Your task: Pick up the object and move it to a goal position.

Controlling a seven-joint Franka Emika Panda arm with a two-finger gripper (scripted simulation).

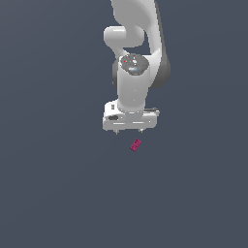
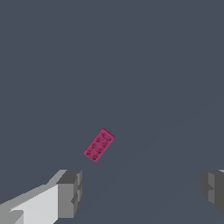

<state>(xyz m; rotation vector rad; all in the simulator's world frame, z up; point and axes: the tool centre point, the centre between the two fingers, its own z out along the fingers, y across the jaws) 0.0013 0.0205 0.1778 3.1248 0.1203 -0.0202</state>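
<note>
While the white gripper (image 1: 129, 131) hangs with its jaws spread wide and holding nothing, the pink block (image 1: 136, 145) lies flat and skewed on the grey counter (image 1: 53, 193), near the gripper, apart from its fingertips (image 2: 70, 192).

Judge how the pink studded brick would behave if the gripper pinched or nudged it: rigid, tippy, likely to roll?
The pink brick looks rigid, with crisp edges. It lies flat and low, so it probably slides or spins rather than rolls. It sits skewed to the open gripper, so closing the fingers may twist it first.
</note>
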